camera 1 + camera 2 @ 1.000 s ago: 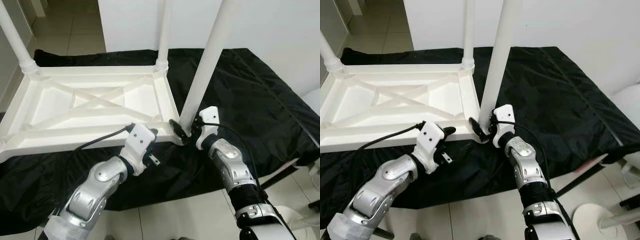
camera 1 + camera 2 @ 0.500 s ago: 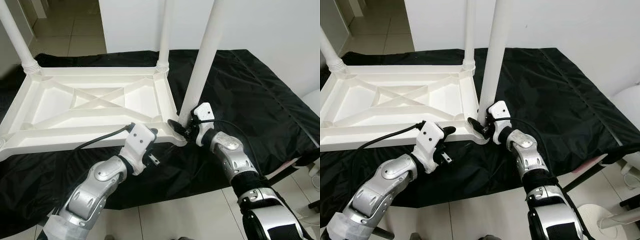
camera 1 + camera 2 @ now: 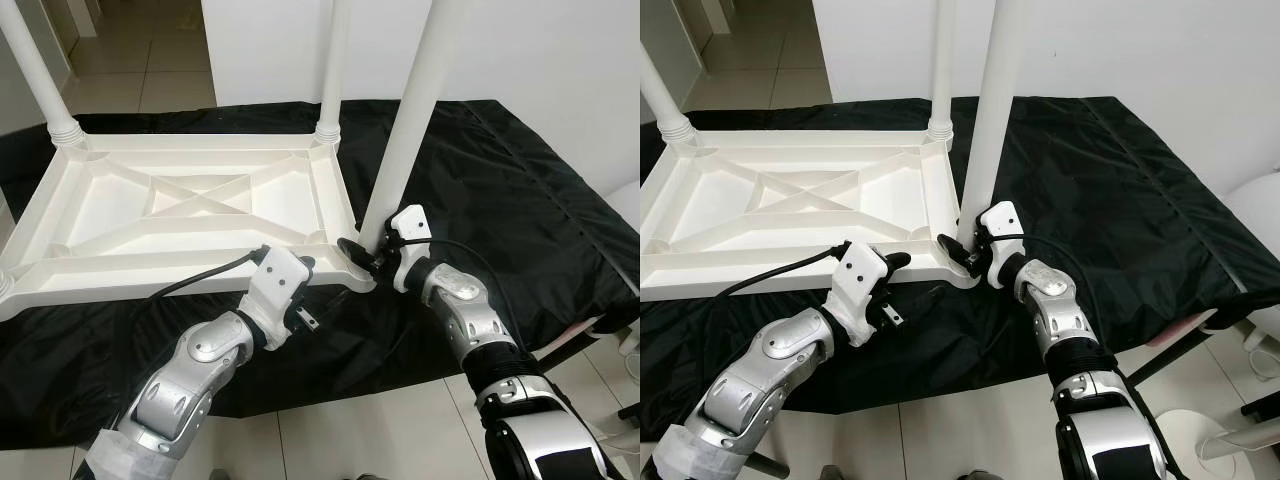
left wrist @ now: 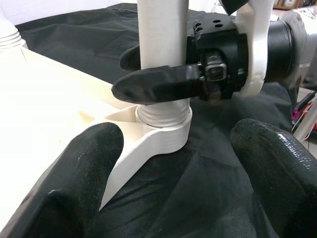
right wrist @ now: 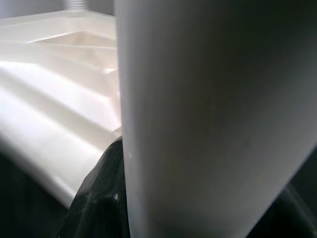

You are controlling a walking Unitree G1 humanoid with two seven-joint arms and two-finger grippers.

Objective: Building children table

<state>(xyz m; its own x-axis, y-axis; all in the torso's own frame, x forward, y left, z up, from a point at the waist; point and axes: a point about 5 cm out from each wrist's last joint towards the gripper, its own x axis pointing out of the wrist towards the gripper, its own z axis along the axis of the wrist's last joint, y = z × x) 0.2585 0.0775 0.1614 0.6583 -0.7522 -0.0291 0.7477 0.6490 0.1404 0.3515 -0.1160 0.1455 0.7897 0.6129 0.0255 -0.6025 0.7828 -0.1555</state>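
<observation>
White walls and pale floor tiles frame a worktop (image 3: 520,200) draped in black cloth, where the children's tabletop (image 3: 190,215) lies upside down, two legs already standing in its far corners. Left to right: the left hand (image 3: 305,285) hovers released just short of the tabletop's near edge, its fingers (image 4: 69,178) spread either side of the near right corner socket (image 4: 163,131). Beside it, the right hand (image 3: 360,255) is clenched on the white table leg (image 3: 405,140) just above that socket. To seat the leg well, keep it upright over the socket, steady the tabletop, and press or twist straight down. No brand, label or writing is readable.
</observation>
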